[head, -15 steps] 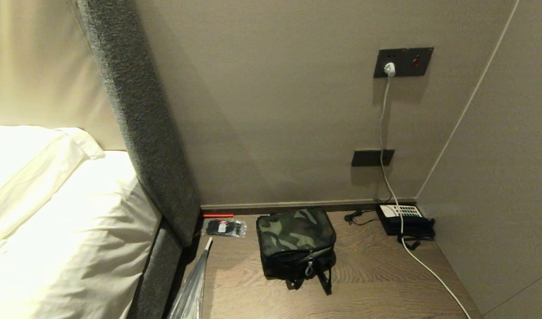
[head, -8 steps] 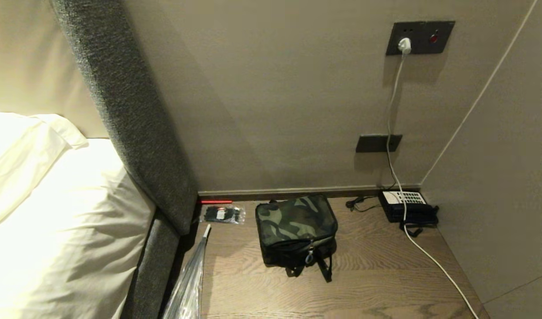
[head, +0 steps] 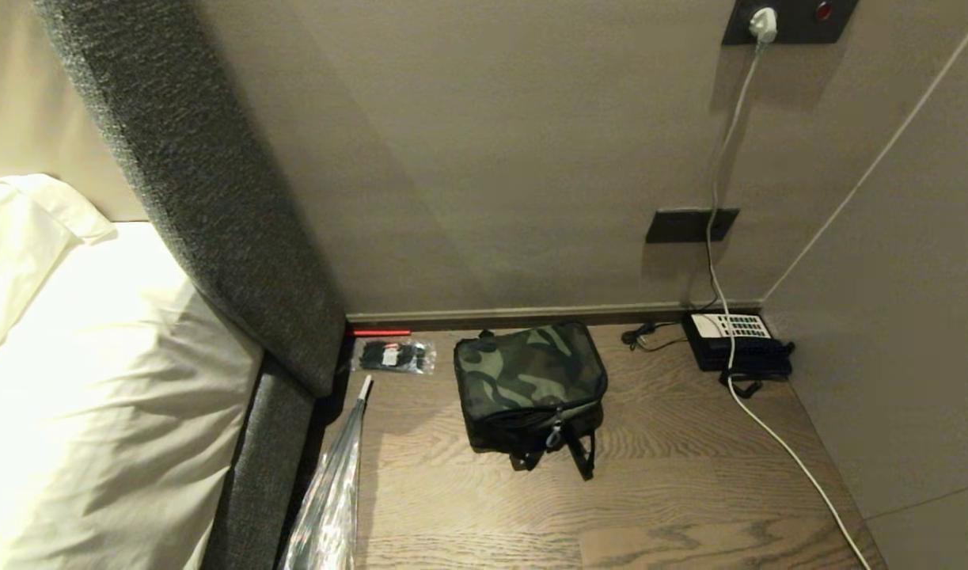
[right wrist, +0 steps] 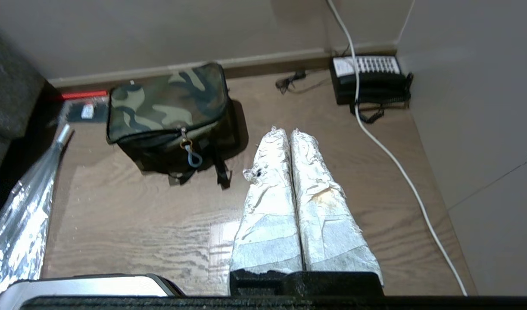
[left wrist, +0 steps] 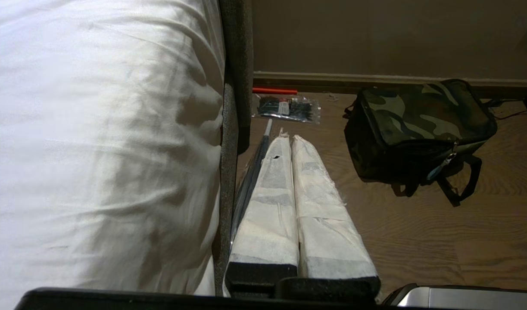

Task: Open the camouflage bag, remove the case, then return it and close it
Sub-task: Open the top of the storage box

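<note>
The camouflage bag (head: 529, 388) sits zipped shut on the wooden bedside top (head: 673, 475), its green-black lid up and black straps trailing toward me. Both wrist views show it too (left wrist: 420, 125) (right wrist: 168, 107), with a blue zipper loop (right wrist: 194, 158) hanging at its front. The case is out of view. My left gripper (left wrist: 287, 138) is shut and empty, hovering over the near left of the top beside the bed. My right gripper (right wrist: 285, 132) is shut and empty, hovering near the bag's right side. Neither arm shows in the head view.
A bed (head: 80, 380) with a grey padded headboard panel (head: 214, 198) borders the left. A clear packet of black ties (head: 392, 355), a red stick (head: 379, 332) and a wrapped umbrella (head: 329, 499) lie at left. A black telephone (head: 737, 342) and white cable (head: 776, 443) lie at right.
The head view has tilted downward: wall sockets slid up the picture and more of the wooden top shows. The bag and other things stay put; no arm has moved.
</note>
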You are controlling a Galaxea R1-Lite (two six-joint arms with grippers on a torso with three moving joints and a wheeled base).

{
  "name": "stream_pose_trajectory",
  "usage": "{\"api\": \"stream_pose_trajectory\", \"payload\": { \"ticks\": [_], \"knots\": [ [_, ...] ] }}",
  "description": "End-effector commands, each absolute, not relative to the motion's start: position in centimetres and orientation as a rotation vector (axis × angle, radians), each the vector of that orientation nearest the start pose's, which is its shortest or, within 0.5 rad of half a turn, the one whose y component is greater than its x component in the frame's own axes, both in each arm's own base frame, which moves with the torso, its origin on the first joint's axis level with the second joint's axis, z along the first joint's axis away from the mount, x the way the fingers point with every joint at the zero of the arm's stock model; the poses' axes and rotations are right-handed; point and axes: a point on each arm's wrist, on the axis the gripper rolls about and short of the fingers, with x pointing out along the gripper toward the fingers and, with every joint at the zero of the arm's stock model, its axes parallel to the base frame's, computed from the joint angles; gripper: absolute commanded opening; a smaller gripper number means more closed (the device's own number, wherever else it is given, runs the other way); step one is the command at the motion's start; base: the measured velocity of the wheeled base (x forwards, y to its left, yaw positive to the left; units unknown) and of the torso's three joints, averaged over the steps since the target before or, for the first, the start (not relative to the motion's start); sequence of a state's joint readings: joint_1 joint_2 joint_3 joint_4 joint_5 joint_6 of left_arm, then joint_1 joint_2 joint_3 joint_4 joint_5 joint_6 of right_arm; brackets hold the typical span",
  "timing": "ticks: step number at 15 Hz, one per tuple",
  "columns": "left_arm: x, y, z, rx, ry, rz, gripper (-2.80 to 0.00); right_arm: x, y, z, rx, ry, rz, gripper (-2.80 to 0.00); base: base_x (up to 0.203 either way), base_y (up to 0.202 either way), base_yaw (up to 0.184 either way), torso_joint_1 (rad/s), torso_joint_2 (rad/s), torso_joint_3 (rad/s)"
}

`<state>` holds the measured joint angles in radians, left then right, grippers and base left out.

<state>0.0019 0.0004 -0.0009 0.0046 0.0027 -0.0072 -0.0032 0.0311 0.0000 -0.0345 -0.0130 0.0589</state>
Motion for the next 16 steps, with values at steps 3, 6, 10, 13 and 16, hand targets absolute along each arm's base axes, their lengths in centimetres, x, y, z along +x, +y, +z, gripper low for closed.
{"api": "stream_pose_trajectory", "payload": {
  "ticks": [3, 6, 10, 13, 16],
  "knots": [
    [-2.29, 0.00, 7.52, -0.008, 0.004, 0.005, -2.80, -1.92, -0.03, 7.51, 0.060, 0.013, -0.017, -2.80, 0.000, 0.000, 0.000, 0.003, 0.00, -0.196],
    [-2.29, 0.00, 7.54, -0.008, 0.003, 0.005, -2.80, -1.92, -0.03, 7.51, 0.058, 0.013, -0.017, -2.80, 0.000, 0.000, 0.000, 0.001, 0.00, -0.202],
    [-2.29, 0.00, 7.52, -0.008, 0.004, 0.005, -2.80, -1.92, -0.03, 7.51, 0.060, 0.013, -0.017, -2.80, 0.000, 0.000, 0.000, 0.002, 0.00, -0.202],
    [-2.28, 0.00, 7.51, -0.008, 0.004, 0.006, -2.80, -1.92, -0.03, 7.51, 0.060, 0.013, -0.017, -2.80, 0.000, 0.000, 0.000, 0.004, 0.00, -0.197],
    [-2.29, 0.00, 7.54, -0.008, 0.003, 0.005, -2.80, -1.92, -0.03, 7.51, 0.059, 0.013, -0.017, -2.80, 0.000, 0.000, 0.000, 0.001, 0.00, -0.200]
  ]
}}
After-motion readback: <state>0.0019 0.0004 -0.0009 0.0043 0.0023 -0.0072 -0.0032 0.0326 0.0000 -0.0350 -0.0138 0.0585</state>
